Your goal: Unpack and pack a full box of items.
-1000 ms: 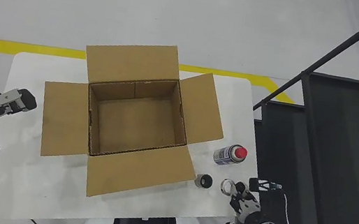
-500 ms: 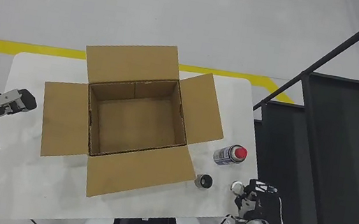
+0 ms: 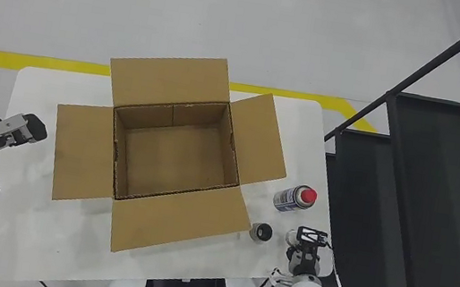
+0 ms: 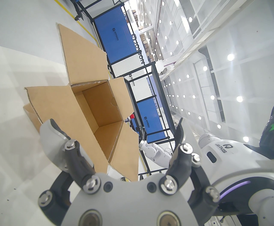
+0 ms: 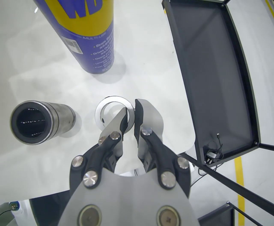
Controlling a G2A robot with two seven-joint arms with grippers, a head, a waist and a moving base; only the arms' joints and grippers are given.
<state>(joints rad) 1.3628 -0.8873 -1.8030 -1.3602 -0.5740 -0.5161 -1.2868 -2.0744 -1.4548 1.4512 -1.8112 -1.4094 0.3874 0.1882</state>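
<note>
Right end effector (image 5: 130,119): clamped on rim of metal ring (image 5: 113,100), near right on table (image 5: 32,64), beside spray can (image 5: 90,36). Left end effector (image 4: 115,128): spread apart, left of box (image 4: 100,100).

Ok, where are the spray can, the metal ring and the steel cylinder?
spray can (image 5: 90,42): right wrist view, blue side of the body.
metal ring (image 5: 113,100): right wrist view, flat rim face.
steel cylinder (image 5: 62,117): right wrist view, shiny side wall.

The white, round-cornered table (image 3: 27,220) carries an open brown cardboard box (image 3: 84,152) at its centre. At four o'clock from the box stands a blue-and-yellow spray can (image 3: 296,197) with a red cap. At five o'clock is a short steel cylinder bearing (image 3: 261,232), with a flat silver metal ring (image 5: 113,100) just beside it.
</note>
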